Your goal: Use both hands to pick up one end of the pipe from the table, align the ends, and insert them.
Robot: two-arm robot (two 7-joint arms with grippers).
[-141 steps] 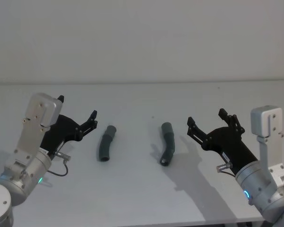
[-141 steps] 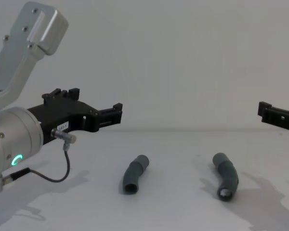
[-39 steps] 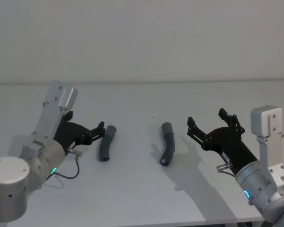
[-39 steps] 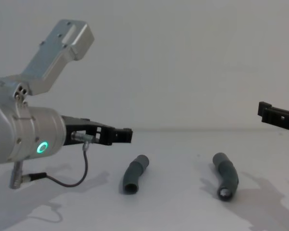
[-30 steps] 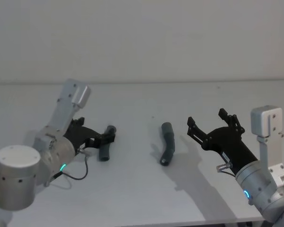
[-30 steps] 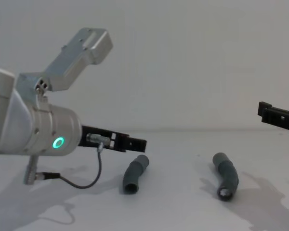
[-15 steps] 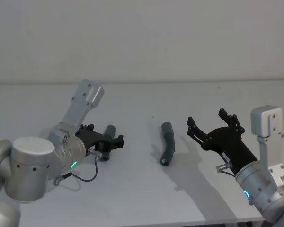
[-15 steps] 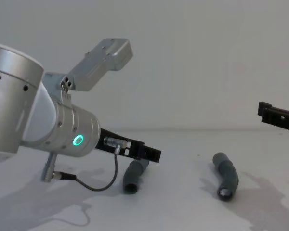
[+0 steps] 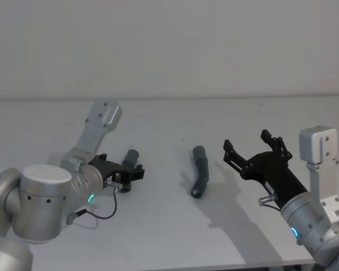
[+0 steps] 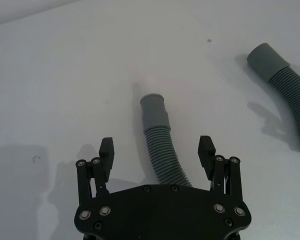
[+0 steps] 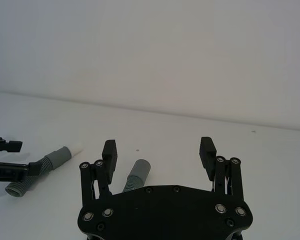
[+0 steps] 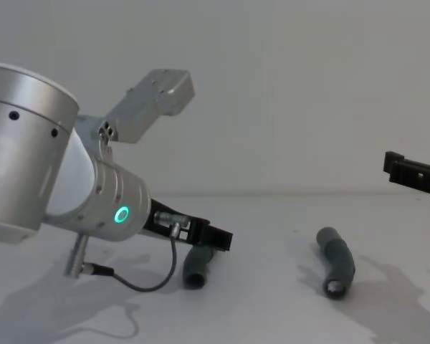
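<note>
desk (image 9: 169, 237): white. Both pipe halves lie flat on it, well apart. Neither has shifted.
left arm (image 12: 36, 165): was out at the left edge a few seconds ago. It has since swung in and dropped low over the left half.
right gripper (image 9: 246, 141): fingers wide open and empty, held above the desk just right of the right half. No change over the last seconds, so I'd say that side's approach hasn't started.
left gripper (image 10: 156, 144): fingers wide open, one each side of the left half's ribbed section, gripping nothing yet. Looks like pre-grasp is still under way and moving lower and further in is the next call.
right half (image 9: 200, 172): bent, lies between the two grippers, untouched.
left half (image 10: 153, 112): bent, on the desk, smooth end pointing away from the left gripper.
cuff (image 11: 139, 169): grey smooth end of the right half, on the side away from the robot.
plug (image 11: 76, 148): white tip on the left half's far end, clear of the fingers, so a grasp here should leave it exposed for mating. Risk: the ribbed hose may flex and the tip's aim could wander.
</note>
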